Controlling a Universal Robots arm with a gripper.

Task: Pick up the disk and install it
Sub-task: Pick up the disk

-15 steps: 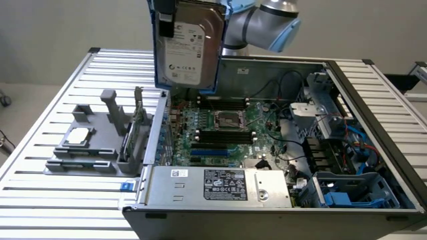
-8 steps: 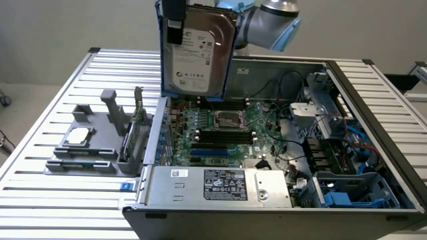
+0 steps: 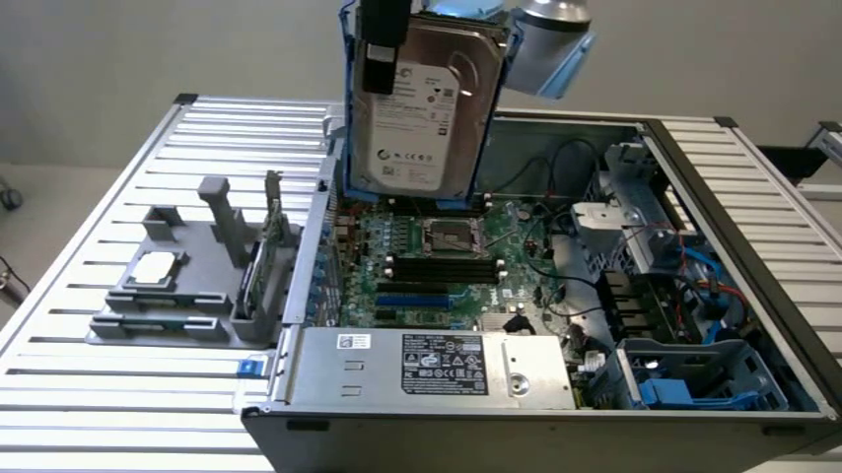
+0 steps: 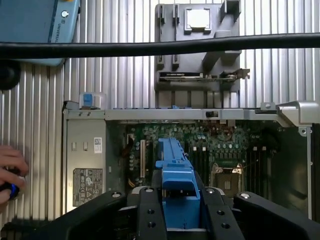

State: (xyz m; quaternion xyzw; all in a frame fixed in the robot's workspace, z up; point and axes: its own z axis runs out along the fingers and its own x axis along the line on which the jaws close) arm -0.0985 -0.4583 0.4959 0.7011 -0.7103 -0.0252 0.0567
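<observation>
Above the open computer case (image 3: 526, 443), you have the disk (image 3: 428, 108) held upright in the air. Its white label faces the exterior camera and the blue carrier (image 4: 175, 170) frames its edges. The gripper (image 4: 182, 215) is clamped on the disk. In the wrist view the black fingers (image 4: 150, 210) sit either side of the carrier and press against it. In the exterior view one black finger lies down the label face near the edge on the exterior view's left.

The disk's lower edge shows against the far side of the motherboard (image 3: 448, 266). You can't tell from this angle how far it hangs above the board. The wrist view looks down past the carrier onto the board, with the CPU socket (image 4: 227, 175) just beside the gripper.

The silver power-supply box (image 3: 435, 365) sits along the near wall of the case, well apart from the disk. A blue plastic bay (image 3: 684, 379) fills the near corner on the exterior view's right, also well apart.

The case rests on a slatted metal table (image 3: 79, 404). On the exterior view's left a grey fixture (image 3: 172, 305) stands on the table beside the case. It carries a small square chip (image 3: 156, 268).

A black cable (image 4: 160, 47) crosses the wrist view. A person's hand (image 4: 10, 172) is over the table beside the power-supply end of the case, fingers on something small and dark.
</observation>
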